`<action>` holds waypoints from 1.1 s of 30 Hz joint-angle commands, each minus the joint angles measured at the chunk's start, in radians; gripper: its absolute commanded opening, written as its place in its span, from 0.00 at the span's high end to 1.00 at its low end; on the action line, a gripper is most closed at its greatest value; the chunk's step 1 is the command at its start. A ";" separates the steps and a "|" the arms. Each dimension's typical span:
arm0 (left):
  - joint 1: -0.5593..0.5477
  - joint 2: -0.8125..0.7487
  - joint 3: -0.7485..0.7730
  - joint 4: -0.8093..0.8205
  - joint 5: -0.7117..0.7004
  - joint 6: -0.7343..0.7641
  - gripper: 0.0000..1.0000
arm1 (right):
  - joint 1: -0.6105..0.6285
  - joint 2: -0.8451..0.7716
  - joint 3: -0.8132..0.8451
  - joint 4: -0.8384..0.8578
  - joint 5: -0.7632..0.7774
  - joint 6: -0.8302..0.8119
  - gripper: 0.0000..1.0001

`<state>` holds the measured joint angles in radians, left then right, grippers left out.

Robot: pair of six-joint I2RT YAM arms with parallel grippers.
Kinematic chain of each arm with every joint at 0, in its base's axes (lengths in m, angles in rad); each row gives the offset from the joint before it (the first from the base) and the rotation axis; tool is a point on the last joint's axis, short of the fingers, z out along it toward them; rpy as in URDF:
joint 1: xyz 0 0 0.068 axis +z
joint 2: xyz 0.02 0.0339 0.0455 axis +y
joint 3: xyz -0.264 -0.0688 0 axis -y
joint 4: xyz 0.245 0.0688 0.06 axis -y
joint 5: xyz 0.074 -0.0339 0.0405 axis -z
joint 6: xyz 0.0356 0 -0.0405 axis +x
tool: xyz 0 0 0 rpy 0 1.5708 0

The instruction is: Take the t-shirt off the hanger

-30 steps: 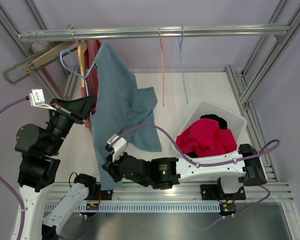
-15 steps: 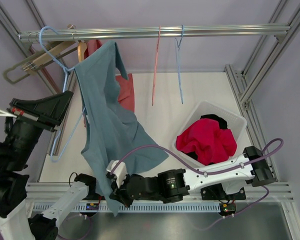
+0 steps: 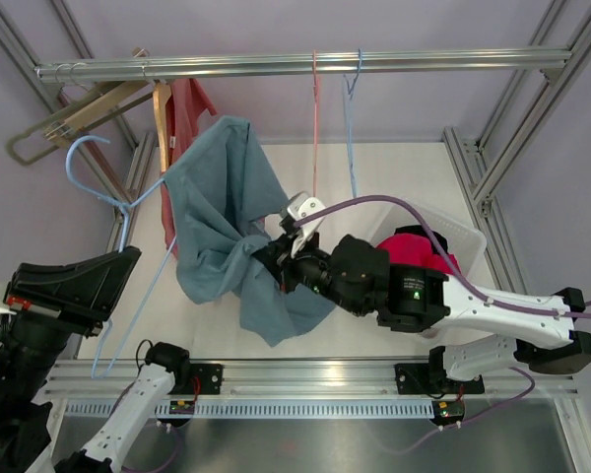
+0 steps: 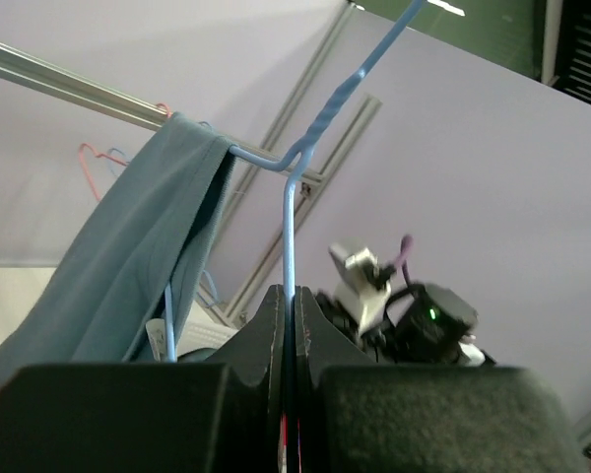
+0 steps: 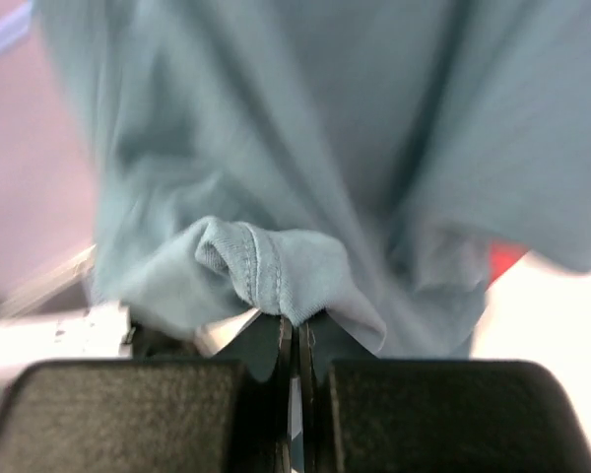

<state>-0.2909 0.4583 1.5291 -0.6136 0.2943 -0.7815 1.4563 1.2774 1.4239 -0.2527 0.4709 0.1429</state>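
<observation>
The grey-blue t-shirt (image 3: pixel 222 212) hangs bunched from one shoulder of a light blue wire hanger (image 3: pixel 125 212), which is off the rail and tilted at the left. My left gripper (image 3: pixel 131 258) is shut on the hanger's wire; in the left wrist view the wire (image 4: pixel 289 227) rises from between the closed fingers (image 4: pixel 291 301), with the shirt (image 4: pixel 128 256) draped on its left arm. My right gripper (image 3: pixel 268 258) is shut on a fold of the shirt's hem at the table's middle. In the right wrist view the hem (image 5: pixel 276 271) is pinched at the gripper (image 5: pixel 295 330).
The metal rail (image 3: pixel 276 65) spans the back, carrying wooden hangers (image 3: pixel 79 113), a red garment (image 3: pixel 187 103), a pink wire hanger (image 3: pixel 315 128) and a blue one (image 3: pixel 350 128). A white basket (image 3: pixel 470 234) with red clothes (image 3: pixel 419 251) sits at the right, under the right arm.
The blue hanger's hook moved toward the front and to the left with my left gripper. My right gripper moved from the front edge to the table's middle, bunching the shirt.
</observation>
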 commanded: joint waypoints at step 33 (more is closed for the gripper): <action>-0.033 -0.018 0.242 0.020 -0.018 0.097 1.00 | -0.263 -0.030 0.157 0.292 -0.267 -0.037 1.00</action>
<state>-0.3191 0.4232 1.6676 -0.6533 0.3595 -0.7849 1.1946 1.3041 1.4513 0.0715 -0.0265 0.1772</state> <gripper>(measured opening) 0.027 0.053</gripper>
